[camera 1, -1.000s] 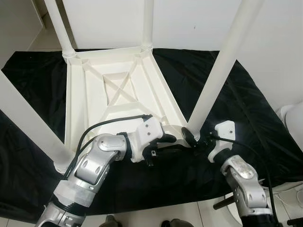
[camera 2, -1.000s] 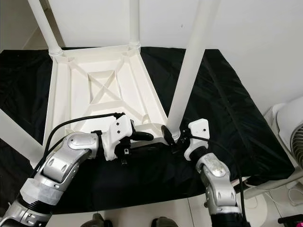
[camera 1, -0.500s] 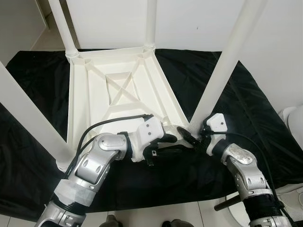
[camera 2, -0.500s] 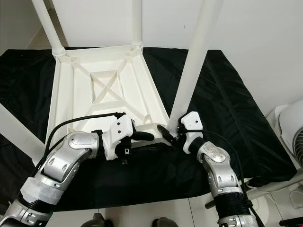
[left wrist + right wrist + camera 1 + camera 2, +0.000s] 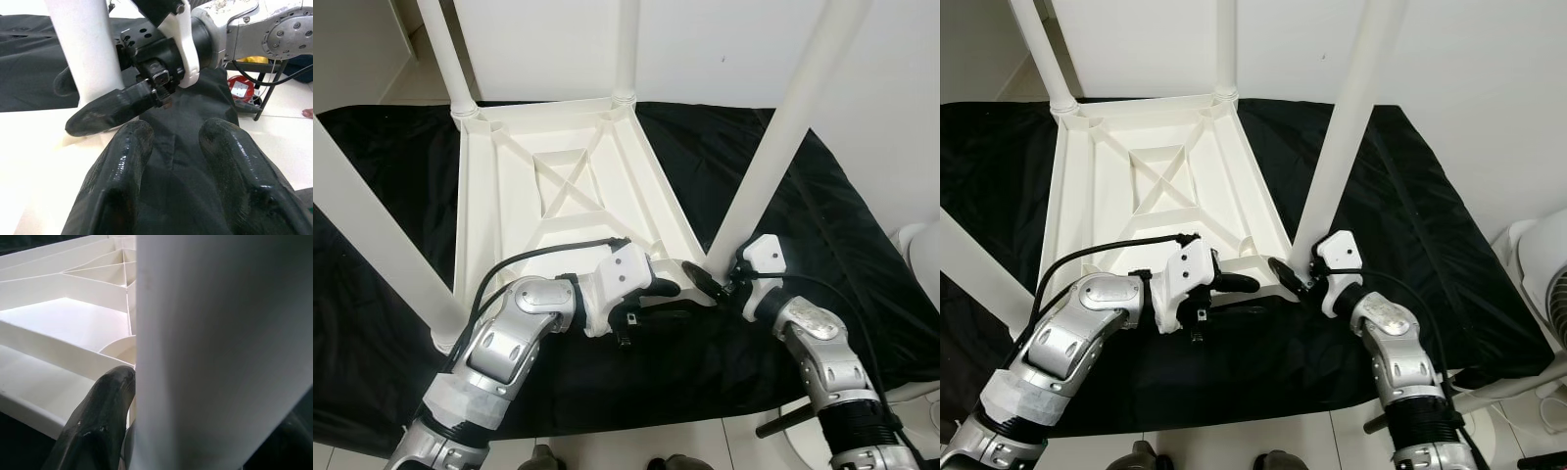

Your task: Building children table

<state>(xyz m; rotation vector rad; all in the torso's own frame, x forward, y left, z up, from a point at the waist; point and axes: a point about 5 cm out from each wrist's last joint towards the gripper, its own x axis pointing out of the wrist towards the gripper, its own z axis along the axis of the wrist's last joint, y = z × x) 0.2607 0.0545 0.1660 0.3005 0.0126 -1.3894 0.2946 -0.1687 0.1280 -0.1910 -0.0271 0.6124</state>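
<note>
Right hand (image 5: 713,284) grips the base of the near-right leg (image 5: 773,147), one black finger on each side of it where it meets the corner socket of the table (image 5: 558,186). The table lies upside down on a black sheet (image 5: 822,196) over a raised work table, and the leg's long axis runs steeply up and away from that corner. The right arm is much the nearer to this leg. Left hand (image 5: 656,299) lies just beside it at the table's near edge, pointing at the same corner.

From the right eye, the right hand (image 5: 1295,277) sits at the same joint, pressed against the leg.

On the left wrist camera, the left fingers (image 5: 122,166) stand apart and grasp nothing, black sheet showing between them; the right hand (image 5: 122,105) wraps the leg just ahead.

On the right wrist camera, one finger (image 5: 105,411) touches the leg (image 5: 220,342) at the socket, so the hand is clenched on it.
</note>
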